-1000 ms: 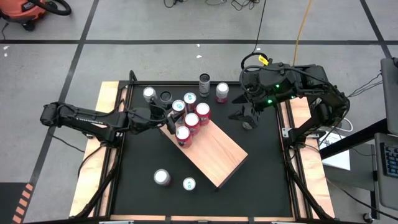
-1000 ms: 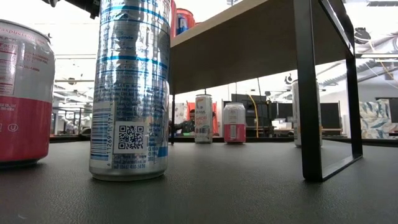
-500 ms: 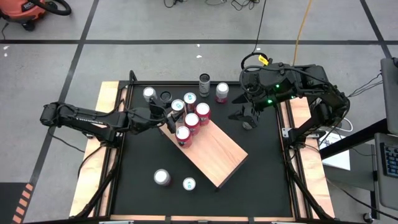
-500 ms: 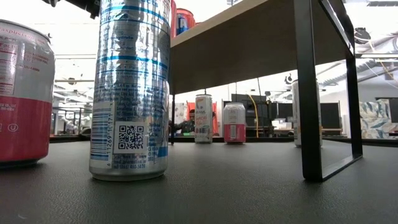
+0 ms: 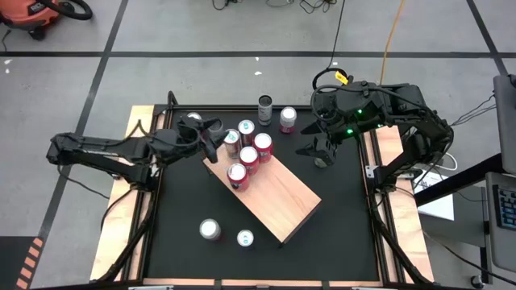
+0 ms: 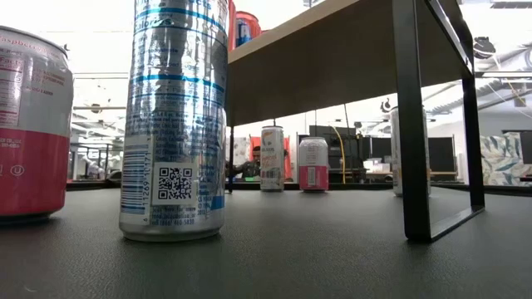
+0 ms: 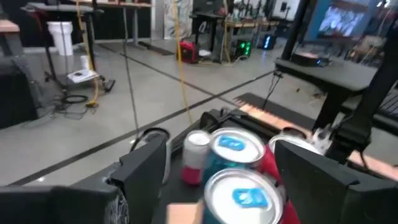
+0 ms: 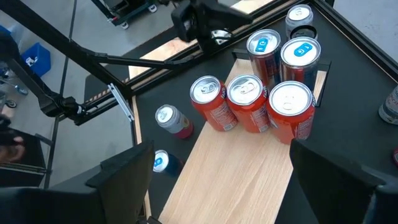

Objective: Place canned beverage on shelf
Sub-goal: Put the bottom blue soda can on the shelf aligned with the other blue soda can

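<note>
- Looking down from the high view, I am seeing the shelf point(image 5: 266, 192) lying diagonally across the middle of the black table point(image 5: 339, 209), with five cans point(image 5: 248, 148) clustered at its upper-left end. I am judging they are packed tight there to leave the rest of the board free for more.
- I am holding the left gripper point(image 5: 211, 134) spread and empty just left of that cluster, near the upper left of the table. The right gripper point(image 5: 321, 150) is waiting, also spread and holding nothing, right of the shelf.
- I am counting seven cans off the shelf: two at the lower left point(image 5: 210, 229), two at the top centre point(image 5: 265, 106), two by the left arm, and one partly under the right gripper.
- In the low view, I am seeing a tall silver-blue can point(image 6: 174, 124) at left and the shelf's underside at upper right.
- In the left wrist view, blue-tabbed can tops are sitting between the open fingers point(image 7: 146, 171).
- In the right wrist view, five shelf cans are showing at upper right.
</note>
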Tool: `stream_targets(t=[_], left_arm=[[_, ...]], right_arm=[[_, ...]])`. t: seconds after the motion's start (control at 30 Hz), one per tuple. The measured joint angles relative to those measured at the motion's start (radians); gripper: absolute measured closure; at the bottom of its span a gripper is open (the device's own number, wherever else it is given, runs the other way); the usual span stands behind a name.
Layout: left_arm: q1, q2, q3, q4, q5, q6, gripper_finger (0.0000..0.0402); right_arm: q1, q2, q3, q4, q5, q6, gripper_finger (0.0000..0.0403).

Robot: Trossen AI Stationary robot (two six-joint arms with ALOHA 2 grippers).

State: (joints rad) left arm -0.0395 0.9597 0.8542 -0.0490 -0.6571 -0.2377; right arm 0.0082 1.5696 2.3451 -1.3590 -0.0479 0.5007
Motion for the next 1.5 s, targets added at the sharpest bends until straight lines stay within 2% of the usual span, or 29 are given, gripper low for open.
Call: stream_targets(t=[0.13, 0.27, 0.5, 0.7, 0.97, 1.5], left_arm=[[0.0, -0.066, 0.023, -0.192, 0.005, -0.144, 0.0107], [-0.008, -0.106, 0.023, -0.335, 0.086, -0.282, 0.011], [-0.062, -0.081, 0.023, -0.42, 0.12, -0.3, 0.0151], [-0.074, -0.016, 0.023, -0.413, 0.119, -0.299, 0.0191], [-0.074, 0.046, 0.023, -0.373, 0.122, -0.299, 0.0222], [-0.073, 0.056, 0.023, -0.346, 0.122, -0.27, 0.0233]], right_arm=[[0.0, 0.0, 0.0, 0.0, 0.0, -0.003, 0.0051], [0.0, 0.0, 0.0, -0.001, 0.0, -0.015, 0.0051], [0.0, 0.0, 0.0, -0.001, 0.0, -0.048, 0.0051], [0.0, 0.0, 0.0, -0.001, 0.004, -0.049, 0.0051], [0.0, 0.0, 0.0, 0.0, 0.026, -0.049, 0.0051], [0.0, 0.0, 0.0, 0.0, 0.026, -0.041, 0.0051]])
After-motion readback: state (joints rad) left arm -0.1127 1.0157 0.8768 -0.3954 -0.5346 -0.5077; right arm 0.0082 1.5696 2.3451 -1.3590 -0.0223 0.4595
